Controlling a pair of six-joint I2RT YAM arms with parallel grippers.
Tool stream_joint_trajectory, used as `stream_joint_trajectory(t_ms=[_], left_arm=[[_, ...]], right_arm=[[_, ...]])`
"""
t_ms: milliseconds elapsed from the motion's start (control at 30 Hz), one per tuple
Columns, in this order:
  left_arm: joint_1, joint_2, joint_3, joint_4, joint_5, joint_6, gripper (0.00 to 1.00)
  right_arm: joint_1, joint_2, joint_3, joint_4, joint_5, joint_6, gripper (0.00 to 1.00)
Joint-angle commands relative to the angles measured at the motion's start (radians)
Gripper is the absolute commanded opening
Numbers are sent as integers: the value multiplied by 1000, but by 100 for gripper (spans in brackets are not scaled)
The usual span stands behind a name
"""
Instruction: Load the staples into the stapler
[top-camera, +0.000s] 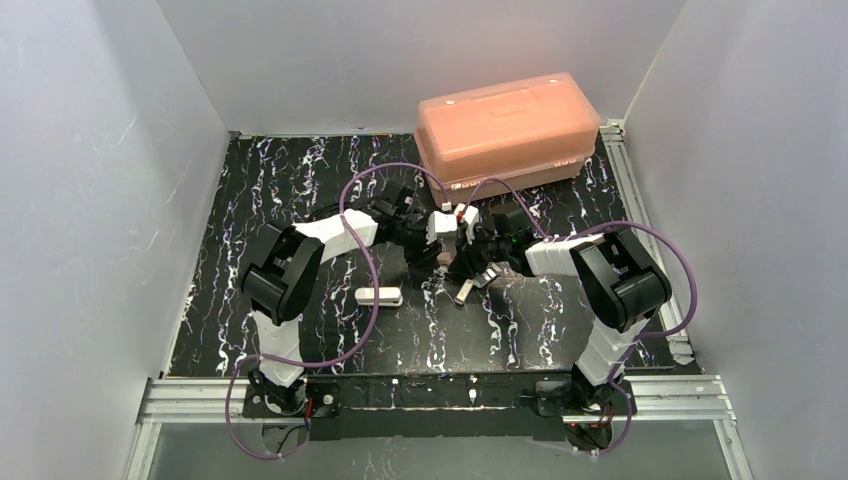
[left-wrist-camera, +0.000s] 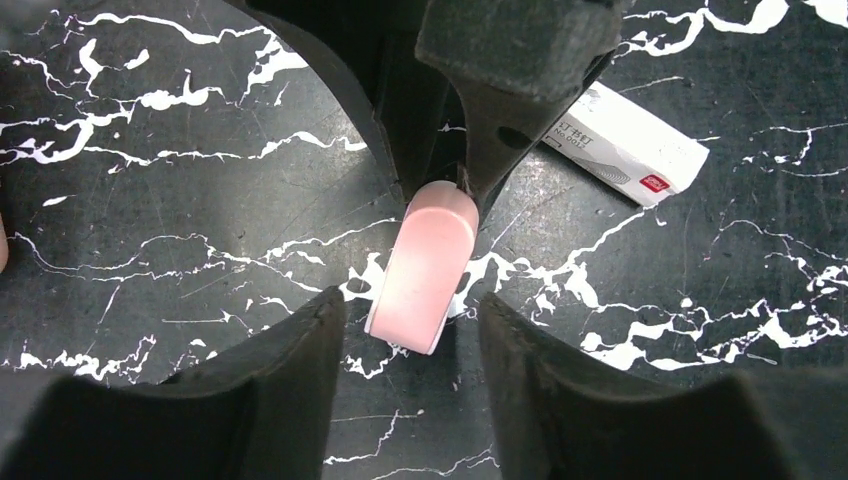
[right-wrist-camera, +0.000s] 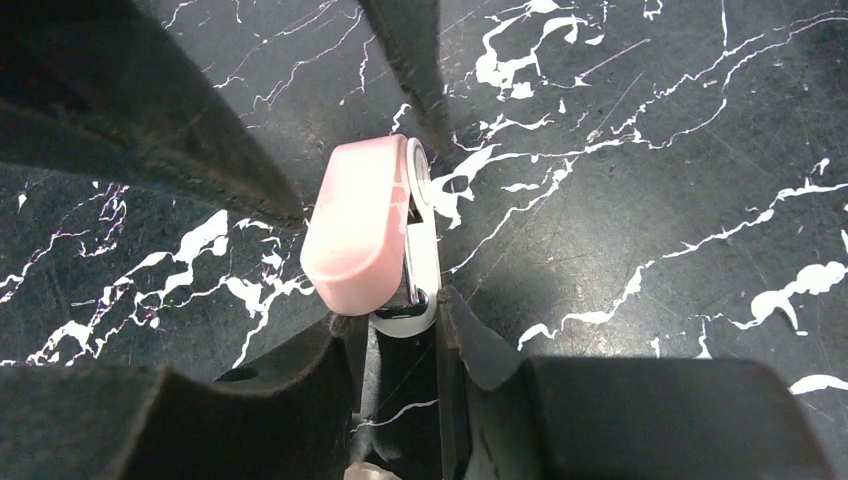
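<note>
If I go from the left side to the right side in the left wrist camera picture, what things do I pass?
Left hand's finger → pink-topped stapler → white packet.

Lab test cell: white walls (top-camera: 100, 150), aluminium frame (top-camera: 200, 397) (black marbled tabletop (top-camera: 300, 180)).

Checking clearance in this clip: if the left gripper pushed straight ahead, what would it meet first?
The stapler: its near end lies between the left gripper's open jaws. Just beyond, the right gripper clamps the far end. Depth is unclear.
</note>
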Motion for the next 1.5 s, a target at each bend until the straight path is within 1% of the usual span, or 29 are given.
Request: stream_joint_trajectory(t_ms=[0,133,233,500,700,800,967,1133,1200,1233,1333,1400,1433,1467], left_arm=[[-28,14,-12,-54,-59,75,55],[-28,24,-3,-86,-88,135,63],[-28,44,10,-108,-104,177,66],[-28,73,3,-122,-110,285,66],[-30,84,14,-149,-104,342,66],[-30,97,34,-185,-88,383,64],[-30,132,93,-283,-73,468,55],[-30,165,145,-339,-70,494,48],[-31,171,155,-351,-71,501,43],[-31,173,157,-356,-73,502,40],[-31,172,158,-360,-78,498,22],[-31,166,154,-345,-86,463,8],[-31,160,152,-332,-85,436,1],[-31,152,147,-309,-81,398,0]], right_arm=[[13,11,-34,-13,-15,-24,18],[1,8,-40,-13,-23,-23,21],[-14,2,-47,-12,-38,-21,24],[-53,-16,-66,8,-91,18,44],[-64,-27,-71,14,-105,26,53],[-72,-34,-71,7,-108,26,56],[-99,-49,-71,-11,-111,25,56],[-116,-67,-66,-32,-109,25,57],[-120,-79,-63,-42,-105,25,57],[-123,-84,-62,-50,-100,25,58],[-127,-106,-57,-63,-96,56,62],[-129,-134,-55,-70,-75,106,70],[-130,-148,-50,-80,-59,153,75],[-131,-163,-47,-86,-58,194,81]])
